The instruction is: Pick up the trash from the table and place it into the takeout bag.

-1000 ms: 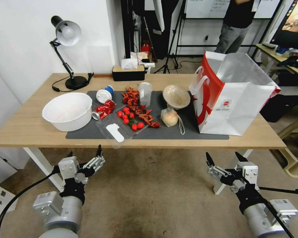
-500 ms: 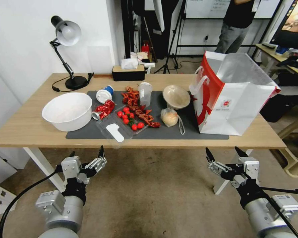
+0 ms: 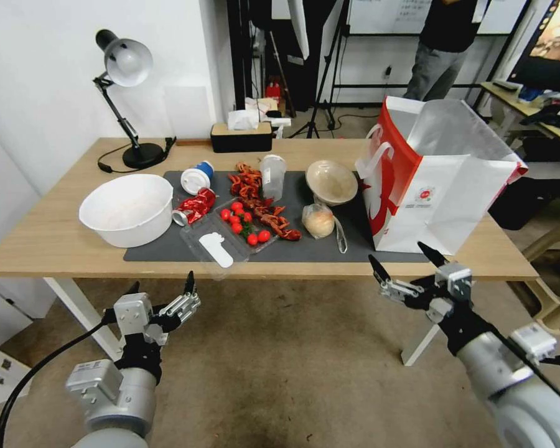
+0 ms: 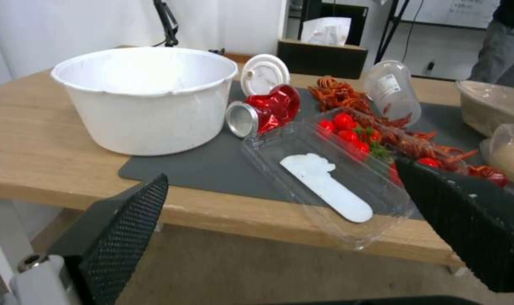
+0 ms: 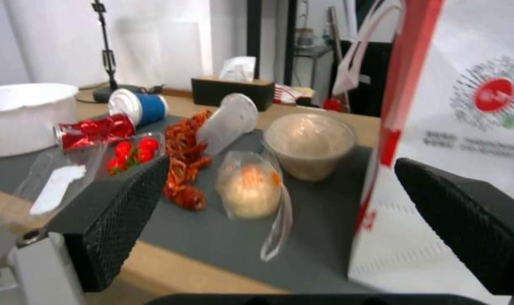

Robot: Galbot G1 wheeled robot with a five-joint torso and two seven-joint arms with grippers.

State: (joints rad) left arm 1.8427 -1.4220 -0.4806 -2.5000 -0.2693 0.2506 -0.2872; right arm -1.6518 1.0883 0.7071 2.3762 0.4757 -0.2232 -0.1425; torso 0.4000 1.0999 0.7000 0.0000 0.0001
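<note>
- the right pincer (image 3: 406,269) hangs in front of the bench (image 3: 56,242), higher than its front edge, with its two tips spread wide and nothing between them.
- the left pincer (image 3: 162,292) waits in front of the bench, higher than the clear tray (image 3: 214,246). it is spread too, and holds nothing.
- the trash lies on the dark mat (image 3: 305,249): a crushed red can (image 3: 195,206), a blue-and-white lidded cup (image 3: 197,177) on its side, a clear plastic cup (image 3: 272,176), a beige paper bowl (image 3: 331,182) and a clear bag with a bun (image 3: 319,221).
- the takeout bag (image 3: 445,186) stands at the right end of the mat, with its top open and silver inside.
- i think the step in hand is the reach for the first piece. nothing is in the takeout bag that i can see.
- the bun bag and the paper bowl look nearest to the right pincer, so one of them is a good first pick.
- to do it well, the pincer should move over the bench edge first, then come down with tips apart, one on each side of the piece.
- the bun bag is soft, so pinch it gently near the top or it may slip.
- stay clear of the takeout bag's side, so it does not tip over.
- the takeout bag has a small round red logo (image 5: 493,95) with lines of print under it, too small to read.
- the clear cup has a white label (image 4: 387,85), also too small to read.
</note>
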